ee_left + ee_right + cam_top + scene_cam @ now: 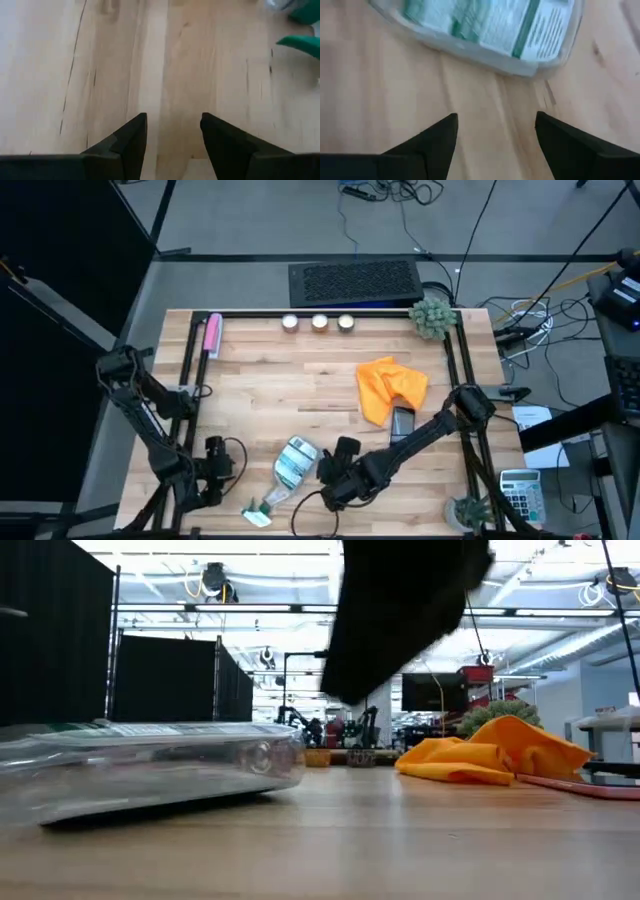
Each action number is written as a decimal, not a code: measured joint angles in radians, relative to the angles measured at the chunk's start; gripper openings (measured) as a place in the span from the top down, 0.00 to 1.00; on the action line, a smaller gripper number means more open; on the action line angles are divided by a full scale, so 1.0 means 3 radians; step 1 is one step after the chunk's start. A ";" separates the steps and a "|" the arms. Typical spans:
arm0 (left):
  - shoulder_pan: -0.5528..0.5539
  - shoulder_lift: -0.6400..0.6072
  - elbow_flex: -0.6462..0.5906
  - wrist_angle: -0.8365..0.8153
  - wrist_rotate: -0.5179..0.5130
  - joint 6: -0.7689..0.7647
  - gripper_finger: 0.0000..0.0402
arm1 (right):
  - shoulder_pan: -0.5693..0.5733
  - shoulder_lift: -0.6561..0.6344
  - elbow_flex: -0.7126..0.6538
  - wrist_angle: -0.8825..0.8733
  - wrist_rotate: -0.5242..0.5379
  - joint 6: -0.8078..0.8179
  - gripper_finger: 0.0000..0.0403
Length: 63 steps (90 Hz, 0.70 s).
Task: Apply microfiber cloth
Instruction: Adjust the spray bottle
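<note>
Label on the clear plastic bottle (293,463) lying on its side: green and white print, none of it legible to me; its green cap (255,513) points toward the near edge. My right pincer (335,477) hangs low just beside this bottle, fingers (431,142) spread apart and empty, bare wood between them. My left pincer (217,461) waits near the front left of the pale wooden plank surface (260,380), fingers (131,137) also parted over bare wood. The bright orange microfiber cloth (388,387) lies crumpled right of centre, well apart from both pincers; a black smartphone (402,423) lies touching its near edge. Along the far side: a pink stick-shaped object (212,335), three small round lights (319,322), a small green potted plant (432,317). My right arm (425,435) crosses close beside the phone.
</note>
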 joint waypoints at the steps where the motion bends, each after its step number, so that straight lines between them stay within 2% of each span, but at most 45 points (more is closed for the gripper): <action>1: 0.0000 0.0000 0.0006 0.0001 0.0000 0.0005 0.57 | -0.0001 -0.0004 0.0000 0.0041 0.0002 -0.0013 0.39; 20: 0.0001 0.0000 0.0153 0.0021 0.0001 0.0260 0.57 | 0.0065 0.0074 0.0008 0.0955 0.0010 -0.0614 0.39; 42: 0.0086 0.0000 0.0178 0.0015 0.0013 0.0503 0.57 | 0.0077 0.0306 0.0014 0.2093 -0.0081 -0.1793 0.39; 63: 0.0125 0.0000 0.0178 0.0043 0.0150 0.0609 0.57 | -0.0112 0.0550 0.0312 0.2052 -0.0078 -0.2023 0.39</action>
